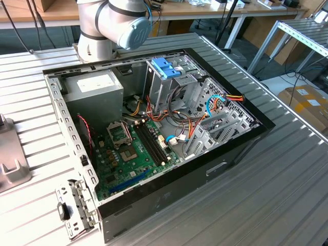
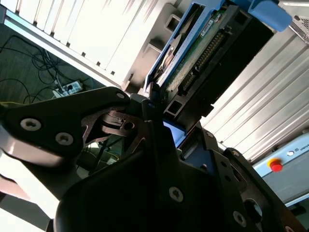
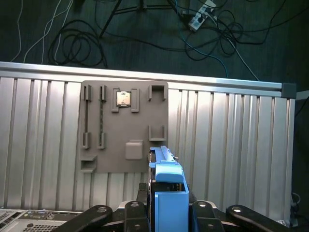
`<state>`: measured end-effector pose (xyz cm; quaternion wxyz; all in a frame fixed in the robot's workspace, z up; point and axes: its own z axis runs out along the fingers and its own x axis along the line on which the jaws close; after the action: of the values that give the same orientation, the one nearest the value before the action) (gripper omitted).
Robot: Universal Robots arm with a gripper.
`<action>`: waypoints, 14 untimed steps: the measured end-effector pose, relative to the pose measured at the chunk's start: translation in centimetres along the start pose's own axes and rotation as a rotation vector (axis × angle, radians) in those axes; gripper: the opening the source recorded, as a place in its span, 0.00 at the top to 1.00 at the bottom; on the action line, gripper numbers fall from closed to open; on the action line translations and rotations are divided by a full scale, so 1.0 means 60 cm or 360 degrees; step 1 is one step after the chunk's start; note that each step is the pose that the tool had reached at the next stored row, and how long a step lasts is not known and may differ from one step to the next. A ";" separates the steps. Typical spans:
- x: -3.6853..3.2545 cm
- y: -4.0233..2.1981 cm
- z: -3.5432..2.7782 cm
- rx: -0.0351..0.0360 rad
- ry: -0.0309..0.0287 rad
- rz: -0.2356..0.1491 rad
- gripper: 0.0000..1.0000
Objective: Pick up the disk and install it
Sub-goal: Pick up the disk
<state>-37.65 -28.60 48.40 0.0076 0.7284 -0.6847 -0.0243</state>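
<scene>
The disk (image 3: 166, 191) is held edge-on between my gripper's (image 3: 166, 215) black fingers (image 3: 133, 212), its blue plastic rail facing the first wrist view. In the second wrist view the disk (image 2: 207, 46) shows its dark body, green circuit board edge, connector row and blue rail, with my gripper (image 2: 161, 113) shut on its lower end. The disk hangs above the ribbed metal table (image 3: 231, 135), beside a grey fixture plate (image 3: 124, 128). The open computer case (image 1: 154, 128) lies on the table in the exterior view, with an upright drive cage topped in blue plastic (image 1: 166, 66).
The fixture plate carries several slots and a small chip (image 3: 123, 98). Cables lie on the dark floor (image 3: 145, 34) beyond the table edge. Inside the case sit a grey power supply box (image 1: 95, 87), a green motherboard (image 1: 133, 148) and wire bundles (image 1: 215, 105). The arm's base (image 1: 110, 25) stands behind the case.
</scene>
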 end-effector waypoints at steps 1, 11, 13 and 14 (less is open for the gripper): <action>0.000 -0.002 0.000 0.0000 0.00000 0.0000 0.63; 0.001 -0.016 -0.001 0.0000 0.00001 0.0000 0.63; 0.002 -0.025 -0.001 0.0000 0.00001 0.0000 0.63; 0.002 -0.032 -0.002 0.0000 0.00001 0.0000 0.63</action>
<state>-35.72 -28.60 48.41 0.0077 0.7284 -0.6847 -0.0243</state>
